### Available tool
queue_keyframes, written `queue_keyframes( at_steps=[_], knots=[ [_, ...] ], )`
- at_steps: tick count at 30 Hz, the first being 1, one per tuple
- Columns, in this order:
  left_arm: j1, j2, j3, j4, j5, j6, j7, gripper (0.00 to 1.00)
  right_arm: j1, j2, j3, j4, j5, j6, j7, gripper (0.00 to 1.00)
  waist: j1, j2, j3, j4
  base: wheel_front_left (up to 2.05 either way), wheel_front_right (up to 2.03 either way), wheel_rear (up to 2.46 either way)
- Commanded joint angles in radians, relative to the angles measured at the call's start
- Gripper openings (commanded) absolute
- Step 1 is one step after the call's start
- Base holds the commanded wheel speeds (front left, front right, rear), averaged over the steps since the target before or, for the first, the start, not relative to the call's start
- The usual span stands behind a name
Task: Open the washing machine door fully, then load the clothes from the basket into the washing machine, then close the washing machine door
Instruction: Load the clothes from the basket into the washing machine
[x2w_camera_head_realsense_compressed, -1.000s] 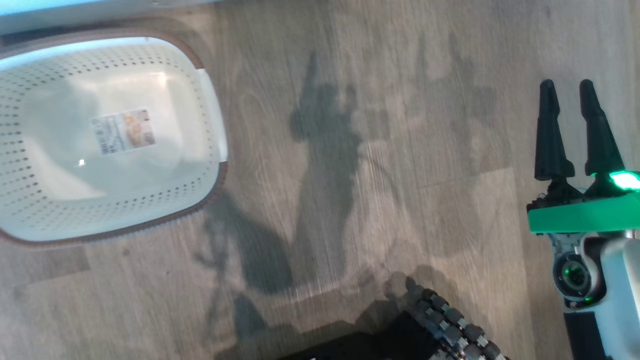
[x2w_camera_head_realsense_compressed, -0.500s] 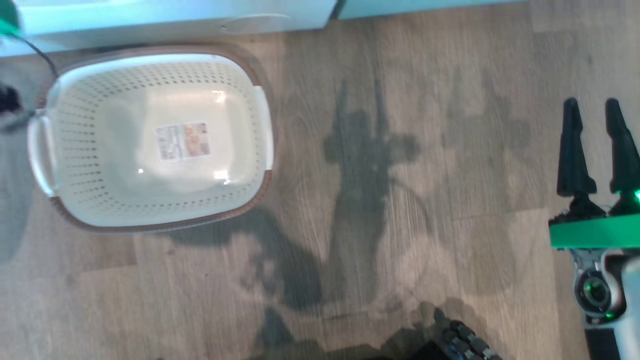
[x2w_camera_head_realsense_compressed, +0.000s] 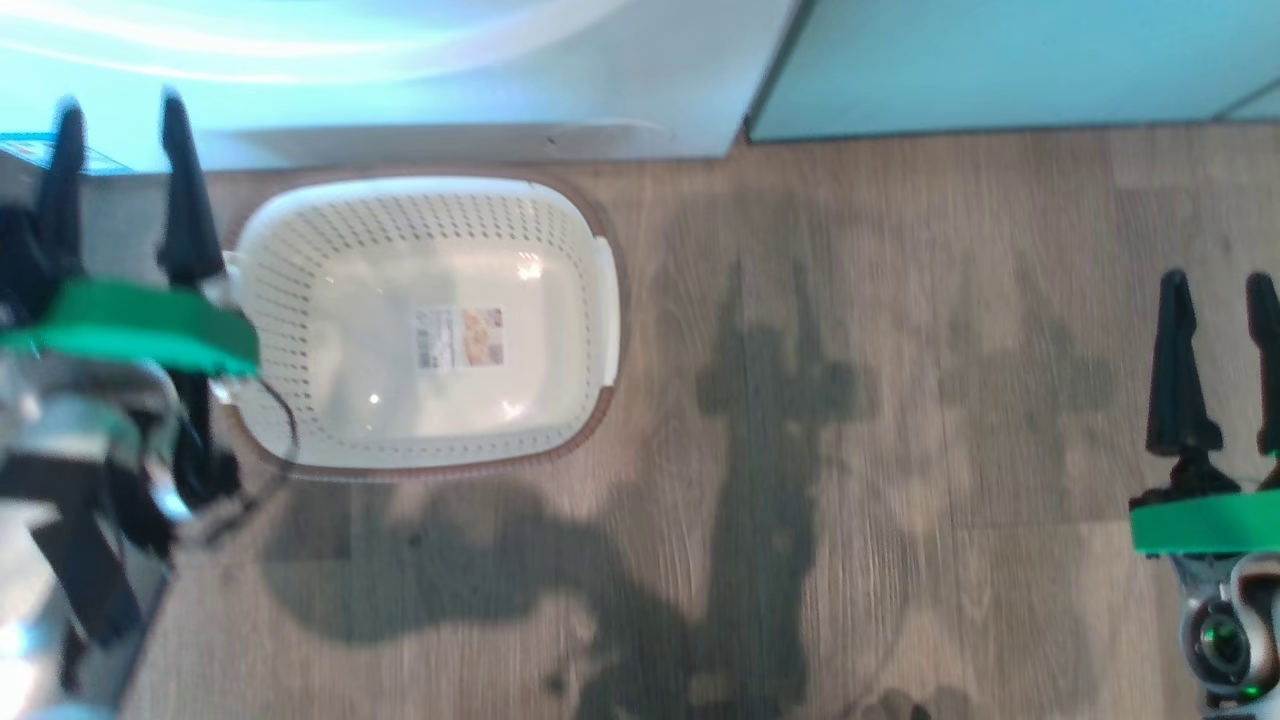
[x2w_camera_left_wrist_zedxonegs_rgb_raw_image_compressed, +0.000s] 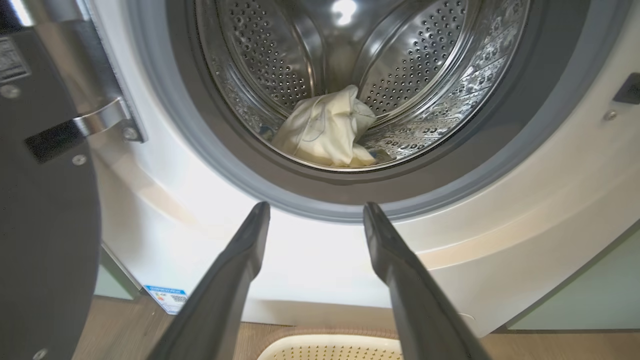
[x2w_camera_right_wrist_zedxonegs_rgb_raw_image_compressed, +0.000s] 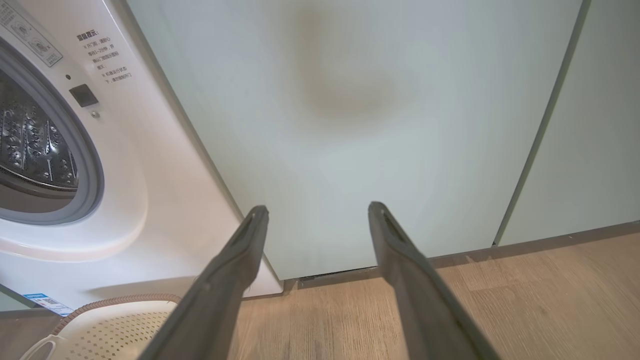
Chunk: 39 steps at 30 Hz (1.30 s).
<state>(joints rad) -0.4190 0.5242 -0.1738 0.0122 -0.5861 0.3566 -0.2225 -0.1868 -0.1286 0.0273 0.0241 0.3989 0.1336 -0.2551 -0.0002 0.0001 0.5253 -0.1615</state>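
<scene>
Clothes (x2w_camera_left_wrist_zedxonegs_rgb_raw_image_compressed: 327, 127) are lying bunched low in the drum (x2w_camera_left_wrist_zedxonegs_rgb_raw_image_compressed: 425, 60) of the washing machine (x2w_camera_left_wrist_zedxonegs_rgb_raw_image_compressed: 525, 215), beyond and above the left end effector (x2w_camera_left_wrist_zedxonegs_rgb_raw_image_compressed: 316, 206), whose jaws are standing apart, gripping nothing. The washing machine door (x2w_camera_left_wrist_zedxonegs_rgb_raw_image_compressed: 45, 225) is hanging open beside it. The basket (x2w_camera_head_realsense_compressed: 300, 300) is sitting on the floor (x2w_camera_head_realsense_compressed: 900, 300) before the machine. The right end effector (x2w_camera_right_wrist_zedxonegs_rgb_raw_image_compressed: 317, 206), also spread and empty, is facing a pale-green cabinet (x2w_camera_right_wrist_zedxonegs_rgb_raw_image_compressed: 350, 125), well apart from the clothes.

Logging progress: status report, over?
Left gripper, right gripper open, empty. Pale-yellow clothes in steel drum; white perforated plastic basket empty. Black-rimmed round door open, nothing blocking.
</scene>
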Motion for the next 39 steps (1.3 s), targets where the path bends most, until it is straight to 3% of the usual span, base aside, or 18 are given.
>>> queue_keyframes(
  at_steps=[1,9,19,28,39],
  knots=[
    [0.022,0.020,0.044,-0.051,-0.006,0.010,-0.014,1.00,0.022,-0.029,0.010,-0.029,-0.012,-0.003,-0.001,1.00,0.0002,-0.0001,-0.038,0.021,0.00,0.00,0.00],
    [0.219,-0.052,0.025,-0.159,0.028,0.065,-0.032,1.00,0.077,-0.038,-0.011,-0.046,-0.029,-0.003,0.035,1.00,0.0002,-0.0001,-0.141,0.069,0.00,0.00,0.00],
    [0.375,-0.108,-0.017,-0.205,0.071,0.073,-0.038,1.00,0.184,-0.021,-0.050,-0.106,-0.059,-0.003,0.105,1.00,0.0002,-0.0001,-0.267,0.145,0.00,0.00,0.00],
    [0.456,-0.127,-0.067,-0.225,0.093,0.073,-0.037,1.00,0.251,0.003,-0.063,-0.155,-0.079,-0.003,0.159,1.00,0.0002,-0.0001,-0.350,0.185,0.00,0.00,0.00],
    [0.496,-0.121,-0.101,-0.254,0.088,0.061,-0.016,1.00,0.307,0.028,-0.073,-0.183,-0.089,-0.003,0.187,1.00,0.0002,-0.0001,-0.412,0.181,0.00,0.00,0.00]
  ],
)
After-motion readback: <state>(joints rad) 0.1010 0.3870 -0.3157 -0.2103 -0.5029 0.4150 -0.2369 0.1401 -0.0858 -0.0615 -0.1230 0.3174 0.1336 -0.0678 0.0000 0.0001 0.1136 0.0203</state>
